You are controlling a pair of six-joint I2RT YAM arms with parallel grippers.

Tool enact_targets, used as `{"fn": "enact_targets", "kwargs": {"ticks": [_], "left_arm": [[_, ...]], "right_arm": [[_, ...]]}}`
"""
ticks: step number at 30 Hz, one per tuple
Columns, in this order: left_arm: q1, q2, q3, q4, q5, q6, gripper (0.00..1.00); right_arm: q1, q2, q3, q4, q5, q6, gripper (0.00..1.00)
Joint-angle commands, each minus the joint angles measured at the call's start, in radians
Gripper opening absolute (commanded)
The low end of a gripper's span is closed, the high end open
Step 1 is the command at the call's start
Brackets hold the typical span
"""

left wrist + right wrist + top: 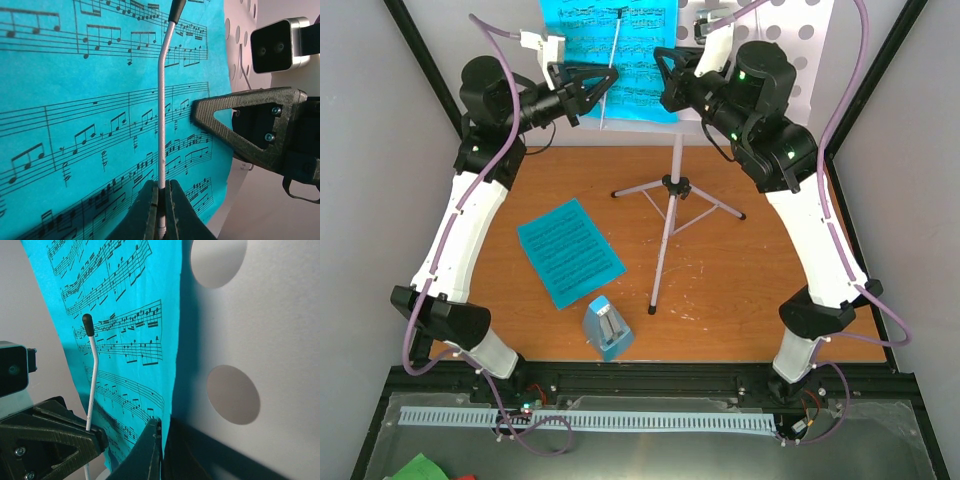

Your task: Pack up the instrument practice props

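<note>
The grey tripod music stand (674, 186) stands mid-table, its perforated desk (800, 35) at the back. One bright-blue sheet-music page (610, 50) hangs on the desk. My left gripper (604, 88) is shut on the stand's thin wire page holder (161, 125), low on the rod in front of the page. My right gripper (663, 80) is shut on that page's right edge (167, 365), in front of the desk (260, 330). A second blue page (569, 251) lies flat on the table. The light-blue metronome (608, 328) stands near the front edge.
Grey walls and black frame posts close in the table on both sides. The tripod's legs (660, 265) spread over the middle of the wooden table (760, 290). A white slotted rail (590, 420) runs along the front, with a green scrap (420, 468) below it.
</note>
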Motion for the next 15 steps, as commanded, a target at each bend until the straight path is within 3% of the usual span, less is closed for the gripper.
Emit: {"fn": "enact_targets", "kwargs": {"ticks": [1,15], "left_arm": [[-0.009,-0.034,0.0,0.036,0.014,0.01,0.0],[-0.009,-0.011,0.006,0.033,-0.046,-0.074,0.0]], "right_arm": [[-0.005,-0.057,-0.025,0.043,0.072,-0.024,0.03],[-0.005,-0.471,-0.408,0.215,0.322,-0.163,0.03]]}}
